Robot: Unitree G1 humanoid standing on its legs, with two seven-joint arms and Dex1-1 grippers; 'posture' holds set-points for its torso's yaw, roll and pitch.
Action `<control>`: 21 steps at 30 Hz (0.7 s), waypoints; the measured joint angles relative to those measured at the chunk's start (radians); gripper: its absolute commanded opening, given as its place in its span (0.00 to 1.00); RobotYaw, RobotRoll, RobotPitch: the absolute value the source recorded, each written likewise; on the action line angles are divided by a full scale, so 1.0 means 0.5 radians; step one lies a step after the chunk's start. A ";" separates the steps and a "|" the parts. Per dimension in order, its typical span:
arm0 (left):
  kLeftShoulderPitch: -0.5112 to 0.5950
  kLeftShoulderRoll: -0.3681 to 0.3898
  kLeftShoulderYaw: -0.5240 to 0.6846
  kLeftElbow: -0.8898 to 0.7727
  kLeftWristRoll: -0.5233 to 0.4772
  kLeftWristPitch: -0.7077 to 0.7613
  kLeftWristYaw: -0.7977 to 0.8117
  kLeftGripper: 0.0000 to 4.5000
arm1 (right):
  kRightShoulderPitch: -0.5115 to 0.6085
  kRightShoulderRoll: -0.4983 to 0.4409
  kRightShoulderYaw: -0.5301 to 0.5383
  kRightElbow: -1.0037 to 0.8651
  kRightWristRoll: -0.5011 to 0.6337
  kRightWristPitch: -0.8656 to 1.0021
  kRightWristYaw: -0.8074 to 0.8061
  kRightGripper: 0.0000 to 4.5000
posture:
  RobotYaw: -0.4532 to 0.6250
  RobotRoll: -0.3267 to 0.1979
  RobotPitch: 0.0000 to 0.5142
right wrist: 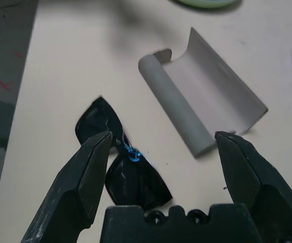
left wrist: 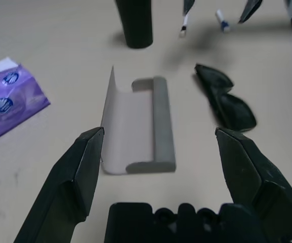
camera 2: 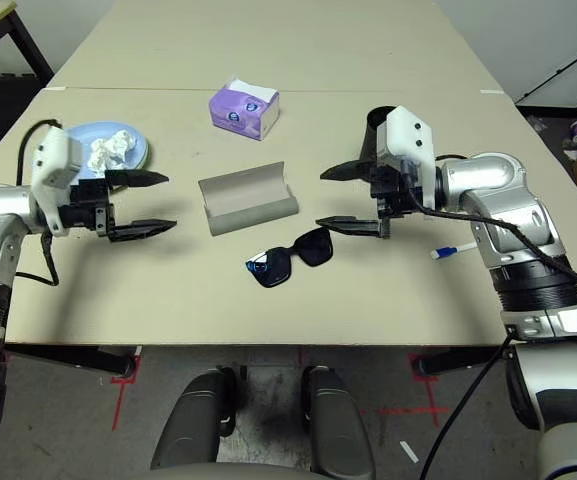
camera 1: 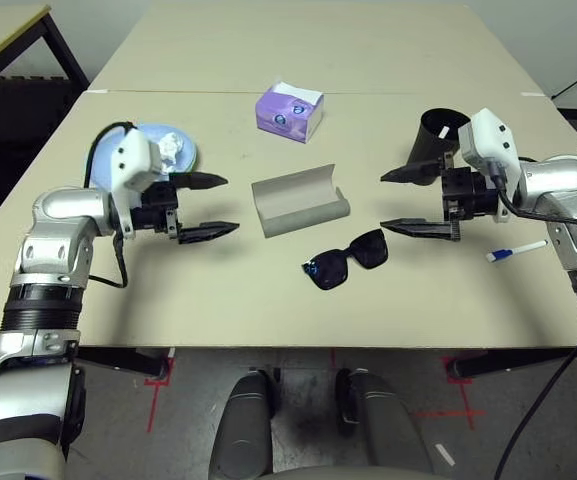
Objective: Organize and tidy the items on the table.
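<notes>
A grey glasses case (camera 1: 298,200) lies open at the table's middle, with black sunglasses (camera 1: 346,259) just in front of it to the right. My left gripper (camera 1: 230,205) hovers open left of the case, nothing between its fingers. On the case's other side my right gripper (camera 1: 384,202) is open too, above and slightly right of the sunglasses. Behind my left wrist sits a light blue plate (camera 2: 78,135) holding crumpled white tissue (camera 2: 110,150). One white pen (camera 1: 516,250) lies by my right forearm; the left wrist view shows two pens (left wrist: 184,23) (left wrist: 221,14).
A purple tissue box (camera 1: 289,111) stands behind the case. A black cup (camera 1: 438,135) stands behind my right gripper. The beige table (camera 1: 268,300) has bare room along its front edge and continues far back past a seam.
</notes>
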 measured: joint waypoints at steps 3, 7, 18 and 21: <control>0.118 0.004 0.009 -0.061 -0.028 0.011 -0.011 1.00 | -0.054 -0.003 0.124 -0.001 -0.119 0.000 0.003 1.00 | 0.43 0.62 0.33; 0.179 -0.014 0.025 -0.117 -0.073 0.010 0.021 1.00 | -0.142 -0.006 0.231 -0.033 -0.234 -0.001 0.008 1.00 | 0.44 0.62 0.34; 0.289 -0.093 0.016 -0.162 -0.093 -0.090 0.083 1.00 | -0.277 0.001 0.478 -0.148 -0.534 0.027 0.028 1.00 | 0.44 0.62 0.33; 0.293 -0.093 0.010 -0.162 -0.093 -0.098 0.088 1.00 | -0.342 0.013 0.553 -0.175 -0.628 0.028 0.034 1.00 | 0.44 0.62 0.33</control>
